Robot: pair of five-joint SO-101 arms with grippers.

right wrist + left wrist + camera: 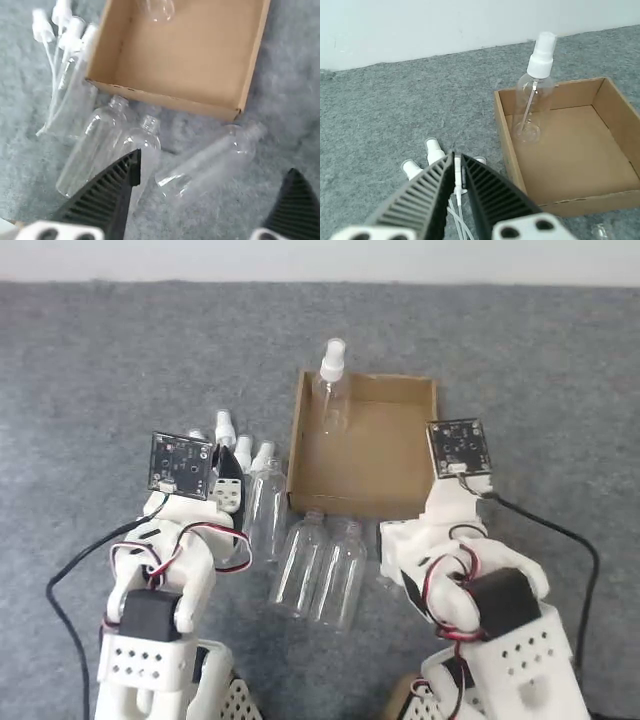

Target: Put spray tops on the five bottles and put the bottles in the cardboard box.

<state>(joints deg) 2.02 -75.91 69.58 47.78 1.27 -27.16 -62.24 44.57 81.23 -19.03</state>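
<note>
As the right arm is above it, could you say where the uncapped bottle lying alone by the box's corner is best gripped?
Grip the bottle across the middle of its body, from straight above. It lies on its side, neck toward the cardboard box, so the open right gripper, hanging over it, can straddle its round width.

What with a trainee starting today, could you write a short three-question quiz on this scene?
1. The bottle in the cardboard box is: A) lying, capless; B) upright, spray top on; C) upside down.
2. True or false: the right tool is shut on a bottle.
3. What white parts lie on the table by the left tool?
Key: 1) B. 2) False: it is open above the lying bottles. 3) Loose spray tops.
</note>
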